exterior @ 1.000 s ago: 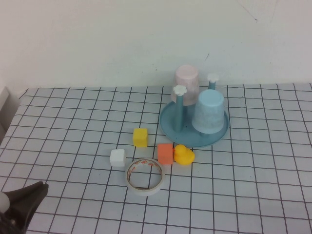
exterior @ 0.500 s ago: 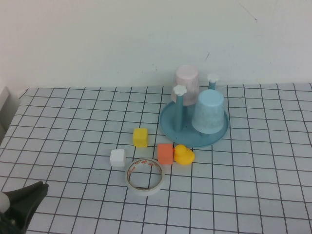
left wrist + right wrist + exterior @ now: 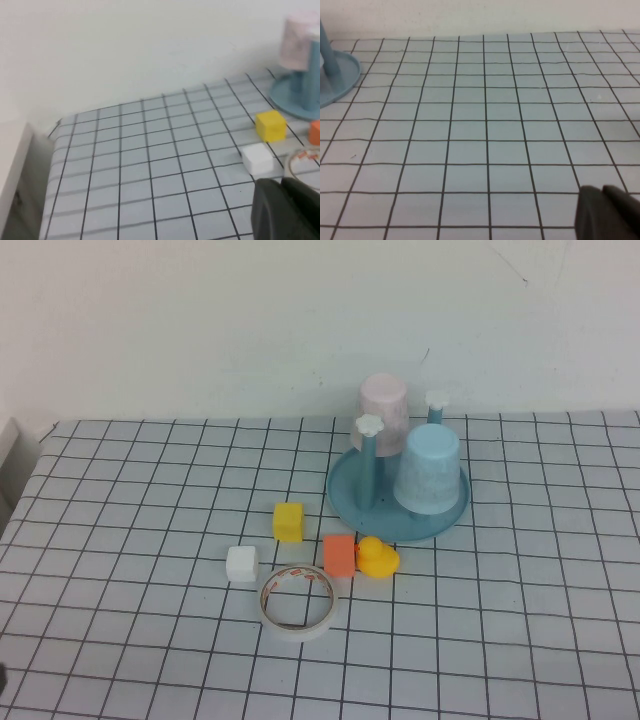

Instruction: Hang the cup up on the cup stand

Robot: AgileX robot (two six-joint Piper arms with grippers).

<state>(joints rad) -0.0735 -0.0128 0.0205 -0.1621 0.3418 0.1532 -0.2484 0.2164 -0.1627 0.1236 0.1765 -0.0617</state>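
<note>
The light blue cup (image 3: 430, 470) sits upside down over a peg on the teal cup stand (image 3: 345, 498) at the back right of the grid mat. A pale pink cup (image 3: 384, 410) sits upside down on a rear peg. Two bare pegs with white flower caps (image 3: 369, 426) stand free. Neither gripper shows in the high view. My left gripper (image 3: 280, 183) is shut and empty, well above the table, off to the left. My right gripper (image 3: 601, 190) is shut and empty, over bare mat well away from the stand's rim (image 3: 342, 75).
A yellow cube (image 3: 288, 521), a white cube (image 3: 242, 563), an orange cube (image 3: 339, 554), a yellow rubber duck (image 3: 377, 558) and a tape ring (image 3: 297, 601) lie in front of the stand. A white wall bounds the back. The mat's left edge (image 3: 52, 150) meets a raised white ledge.
The left gripper, seen at the lower left corner of the high view before, has drawn back out of that view. Cups and stand have not moved.
</note>
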